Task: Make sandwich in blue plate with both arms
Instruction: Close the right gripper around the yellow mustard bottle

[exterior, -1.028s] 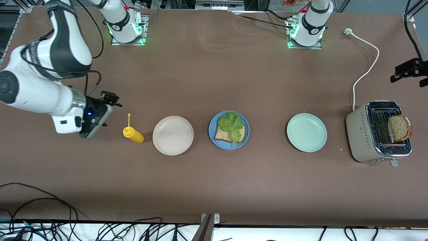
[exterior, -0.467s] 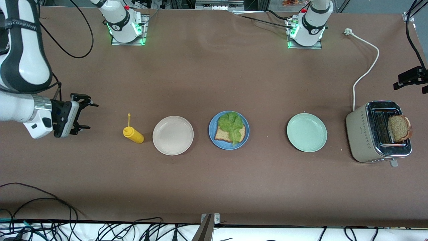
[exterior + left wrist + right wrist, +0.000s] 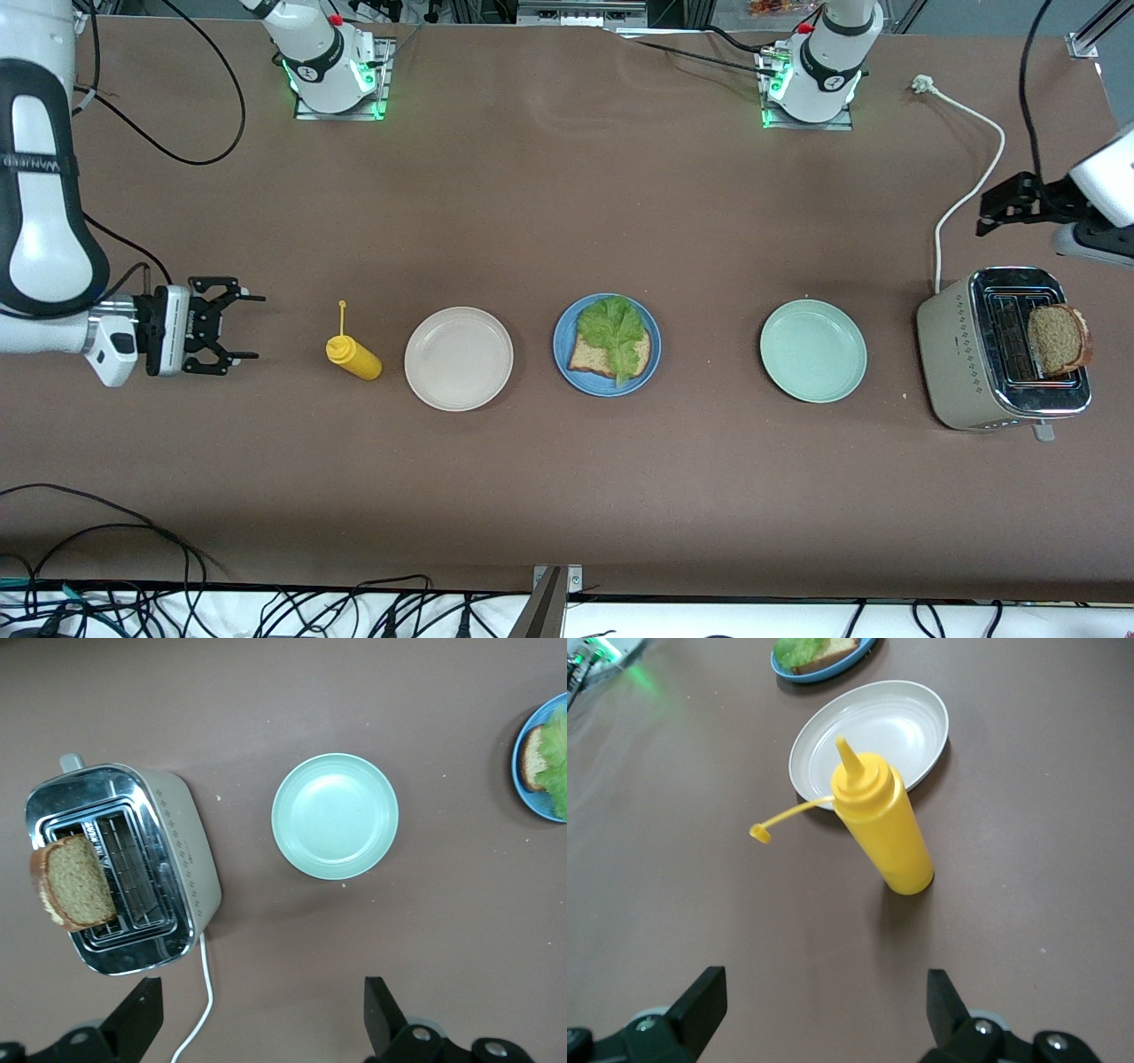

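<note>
- The right gripper (image 3: 248, 326) hangs low over the table at the right arm's end, turned sideways, its fingers (image 3: 700, 1001) spread wide and empty.
- The left gripper (image 3: 261, 1010) is raised at the left arm's end, fingers (image 3: 142, 1010) apart, holding nothing.

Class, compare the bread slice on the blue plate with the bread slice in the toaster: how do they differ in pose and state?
The bread slice on the blue plate lies flat on the blue plate; the bread slice in the toaster stands on edge in a slot of the toaster. The first is partly covered by the lettuce leaf; the second is bare. Both are brown-crusted wholemeal bread.
</note>
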Robot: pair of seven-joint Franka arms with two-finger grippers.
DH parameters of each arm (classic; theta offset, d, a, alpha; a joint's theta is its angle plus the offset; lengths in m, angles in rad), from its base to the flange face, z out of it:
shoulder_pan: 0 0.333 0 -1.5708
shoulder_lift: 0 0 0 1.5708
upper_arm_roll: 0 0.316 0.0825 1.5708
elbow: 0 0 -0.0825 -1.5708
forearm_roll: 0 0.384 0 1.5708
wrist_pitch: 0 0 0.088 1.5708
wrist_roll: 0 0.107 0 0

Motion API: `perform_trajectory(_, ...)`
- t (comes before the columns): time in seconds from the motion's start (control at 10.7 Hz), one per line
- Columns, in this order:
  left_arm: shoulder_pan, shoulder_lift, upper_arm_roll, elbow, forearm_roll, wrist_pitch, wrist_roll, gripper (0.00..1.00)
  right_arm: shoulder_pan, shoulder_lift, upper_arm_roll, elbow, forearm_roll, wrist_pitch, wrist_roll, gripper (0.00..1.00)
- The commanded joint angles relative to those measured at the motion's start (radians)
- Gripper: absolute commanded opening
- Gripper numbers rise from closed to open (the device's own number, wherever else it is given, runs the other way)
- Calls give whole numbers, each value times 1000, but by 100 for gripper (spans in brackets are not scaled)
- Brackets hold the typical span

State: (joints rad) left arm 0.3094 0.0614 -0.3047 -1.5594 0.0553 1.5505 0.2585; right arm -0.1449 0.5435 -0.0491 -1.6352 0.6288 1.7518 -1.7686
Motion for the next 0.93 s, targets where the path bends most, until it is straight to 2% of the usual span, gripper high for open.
perform_trajectory(0.0, 4, -29, -22, 7, 23, -35, -33, 100, -15, 88, -5, 17, 116, -9, -158, 100)
perform_trajectory(0.28, 4, -34, -37, 9, 18, -53, -33, 100, -21, 197, -5, 44, 175, -34, -204, 100)
perform_trajectory(0.47, -28, -55, -25, -2, -23, -52, -34, 100, -21, 294, -3, 72, 268, -46, -325, 100)
perform_trajectory(0.56, -118, -64, 60, -8, -23, -52, -41, 100, -19, 332, -3, 75, 319, -48, -362, 100)
perform_trajectory(0.75, -199, -89, 108, -31, -23, -52, -47, 100, -13, 368, 12, 81, 365, -48, -376, 100)
perform_trajectory(0.84, -258, -95, 184, -43, -26, -53, -42, 100, -9, 372, 21, 81, 388, -48, -376, 100)
